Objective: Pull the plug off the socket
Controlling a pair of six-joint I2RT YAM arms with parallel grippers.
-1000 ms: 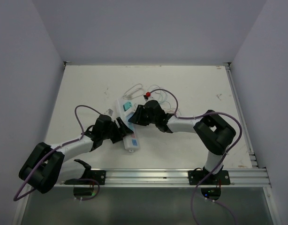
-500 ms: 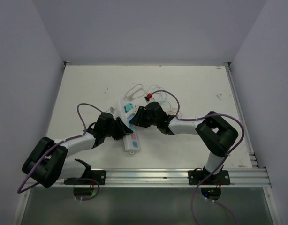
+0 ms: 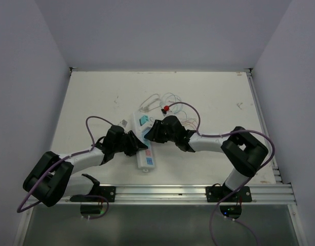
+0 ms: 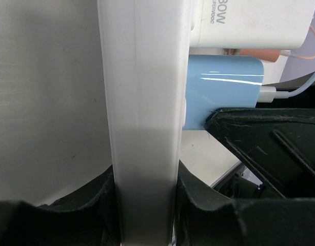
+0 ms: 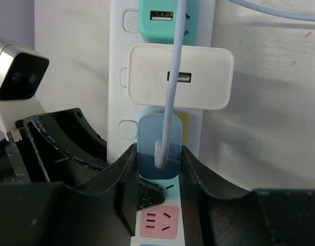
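Top view: socket (image 3: 146, 159) lies mid-counter (image 3: 214, 97), shifted slightly nearer and right vs 0.5 s ago. Left wrist: left pincer (image 4: 144, 205) clamps socket body. Right wrist: right pincer (image 5: 157, 165) grips blue plug (image 5: 158, 141), seated in socket.

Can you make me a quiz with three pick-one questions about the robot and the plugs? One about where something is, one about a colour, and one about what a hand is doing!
1. Where is the right hand?
A. around the blue plug
B. at the table's far edge
C. up by the wall

2. What colour is the plug between the teal plug and the blue plug?
A. red
B. white
C. black

3. What is the left hand doing?
A. hanging open
B. clamping the socket
C. holding a cord

Answers:
1 A: its fingers sit on either side of the blue plug.
2 B: the white plug sits there.
3 B: its fingers press both sides of the socket.
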